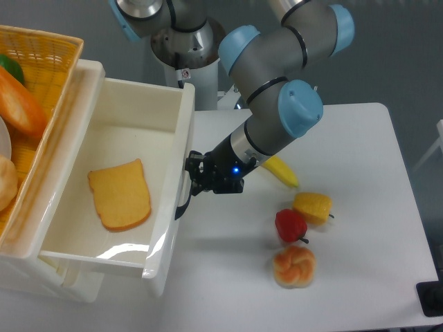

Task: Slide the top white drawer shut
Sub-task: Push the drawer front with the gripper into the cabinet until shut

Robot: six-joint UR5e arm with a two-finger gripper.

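The top white drawer (181, 124) stands pulled out to the right from the cabinet at the left. It holds a slice of toast (119, 194). Its black curved handle (181, 206) shows on the front wall. My gripper (192, 176) is right at the drawer's front, at the handle, with its fingertips against or very close to the white wall. The dark fingers merge with the black handle, so I cannot tell whether they are open or shut.
A yellow wicker basket (48, 48) with food sits on top of the cabinet at the left. On the table to the right lie a banana (282, 173), a yellow pepper (313, 206), a red pepper (291, 225) and a bun (294, 266). A black object (432, 299) is at the bottom right corner.
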